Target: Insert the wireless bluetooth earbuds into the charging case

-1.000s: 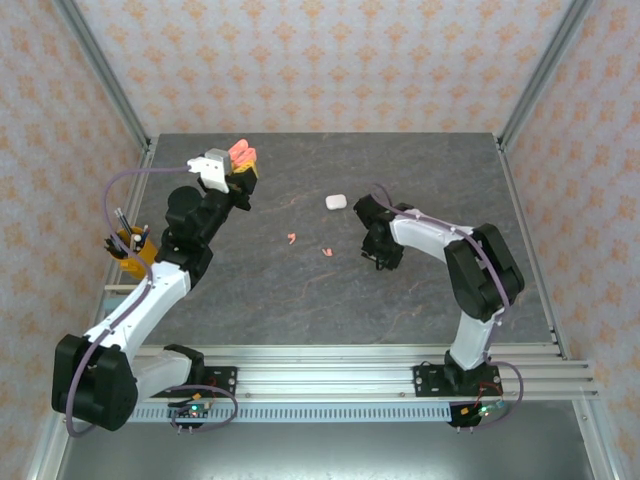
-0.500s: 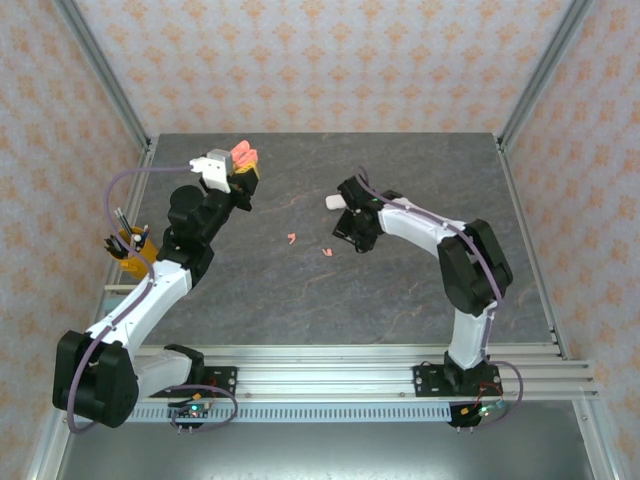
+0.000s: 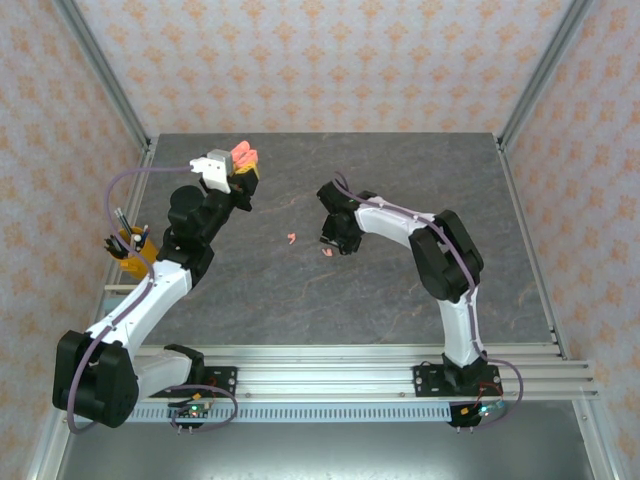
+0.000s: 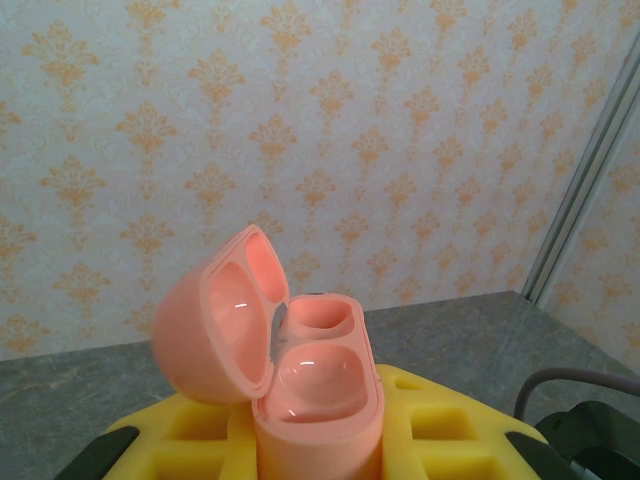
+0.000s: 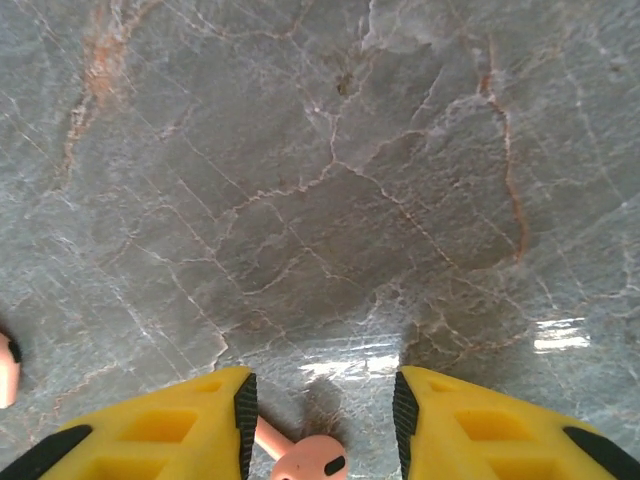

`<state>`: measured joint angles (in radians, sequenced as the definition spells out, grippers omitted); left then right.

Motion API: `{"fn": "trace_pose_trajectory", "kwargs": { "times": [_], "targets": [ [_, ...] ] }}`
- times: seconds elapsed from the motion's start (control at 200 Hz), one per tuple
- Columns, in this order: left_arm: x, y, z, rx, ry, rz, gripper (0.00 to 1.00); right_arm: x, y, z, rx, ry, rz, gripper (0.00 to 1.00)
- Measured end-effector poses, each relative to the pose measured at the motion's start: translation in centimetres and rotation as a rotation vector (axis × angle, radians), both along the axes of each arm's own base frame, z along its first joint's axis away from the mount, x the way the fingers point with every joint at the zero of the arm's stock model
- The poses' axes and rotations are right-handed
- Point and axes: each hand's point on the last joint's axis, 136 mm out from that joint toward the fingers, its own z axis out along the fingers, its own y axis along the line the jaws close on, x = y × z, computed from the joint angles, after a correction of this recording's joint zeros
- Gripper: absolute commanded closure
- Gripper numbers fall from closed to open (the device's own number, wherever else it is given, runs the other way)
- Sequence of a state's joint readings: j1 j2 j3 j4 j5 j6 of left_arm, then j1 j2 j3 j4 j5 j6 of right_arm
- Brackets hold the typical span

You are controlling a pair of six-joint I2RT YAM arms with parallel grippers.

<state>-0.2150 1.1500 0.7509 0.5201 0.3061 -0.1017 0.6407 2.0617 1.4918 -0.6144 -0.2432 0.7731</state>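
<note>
Having swung left, the right claw [image 5: 322, 410] gapes over an earbud [image 5: 308, 462]; left claw [image 4: 320, 440] clamps the case [image 4: 310, 385].

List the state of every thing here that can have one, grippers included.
pink charging case: lid open, both wells empty
left gripper: shut on the pink charging case
right gripper: open, astride the near pink earbud
near pink earbud: lying on the table, ungripped
other pink earbud: lying loose on the table

Right wrist: pink earbud [image 5: 305, 460] clipped by frame edge at 6 o'clock, second pink earbud [image 5: 6, 368] at 8 o'clock.
</note>
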Motion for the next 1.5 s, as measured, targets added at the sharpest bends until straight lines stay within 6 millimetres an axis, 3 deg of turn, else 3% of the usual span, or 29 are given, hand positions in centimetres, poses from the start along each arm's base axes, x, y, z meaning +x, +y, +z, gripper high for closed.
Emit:
{"fn": "trace_pose_trajectory", "kwargs": {
  "times": [0.23,0.365,0.631,0.731,0.936,1.196,1.371,1.501],
  "targets": [
    [0.0,0.0,0.0,-0.003,0.001,0.000,1.00,-0.1,0.1,-0.1,0.001,0.002,-0.001,0.65],
    [0.0,0.0,0.0,-0.003,0.002,0.000,1.00,-1.1,-0.2,-0.6,-0.004,0.010,0.011,0.68],
    [0.0,0.0,0.0,-0.003,0.002,0.000,1.00,-7.0,-3.0,0.4,-0.059,0.049,0.088,0.68],
    [0.0,0.0,0.0,-0.004,0.002,0.000,1.00,-7.8,-4.1,1.7,-0.073,0.031,0.086,0.67],
    [-0.1,0.0,-0.3,-0.004,0.008,0.001,1.00,-6.3,-4.0,2.8,-0.098,-0.018,0.068,0.67],
    [-0.7,0.3,-0.2,-0.007,-0.001,0.008,1.00,-1.9,-1.1,2.9,-0.085,-0.061,0.063,0.66],
    [-0.8,0.3,-0.6,-0.005,0.006,0.009,1.00,0.0,1.0,2.2,-0.052,-0.061,0.076,0.65],
    [-0.9,0.4,-0.5,-0.006,0.003,0.012,1.00,0.1,1.8,0.9,-0.031,-0.036,0.082,0.65]
  ]
}}
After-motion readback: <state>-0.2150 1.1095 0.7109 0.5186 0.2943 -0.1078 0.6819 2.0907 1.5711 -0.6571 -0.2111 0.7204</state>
